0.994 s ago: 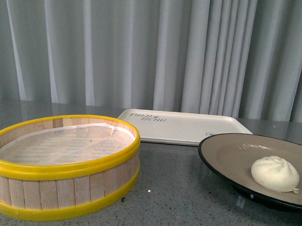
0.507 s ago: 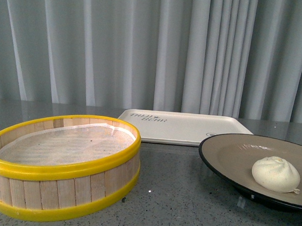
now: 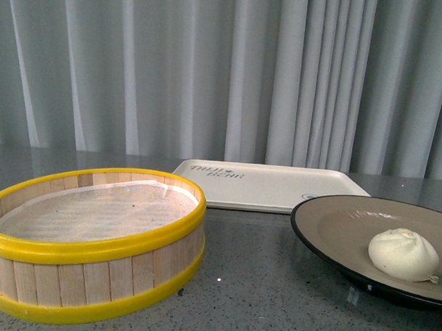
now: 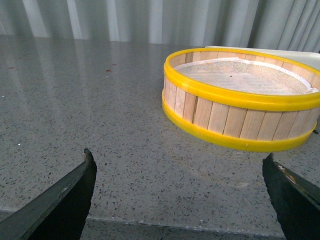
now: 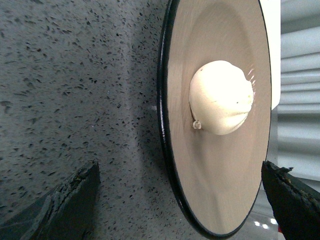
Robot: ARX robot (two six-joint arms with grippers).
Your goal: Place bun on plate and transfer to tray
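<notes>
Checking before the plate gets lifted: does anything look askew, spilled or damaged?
Nothing spilled, tipped or broken. The only oddity is a small tag sticking out at the base of the bun, which sits upright on the plate.

The bun (image 3: 403,254), lower right of the front view, is showing off-white with a faint yellowish top. The plate (image 3: 328,226) is showing beige-grey inside a black rim. The tray (image 3: 271,187) is showing cream-white with small dark print. The steamer basket (image 3: 94,274), lower left, is wearing yellow bands over pale wooden slats. The table (image 3: 260,283) is showing speckled grey; the curtain (image 3: 210,71) is showing pale grey folds.
</notes>
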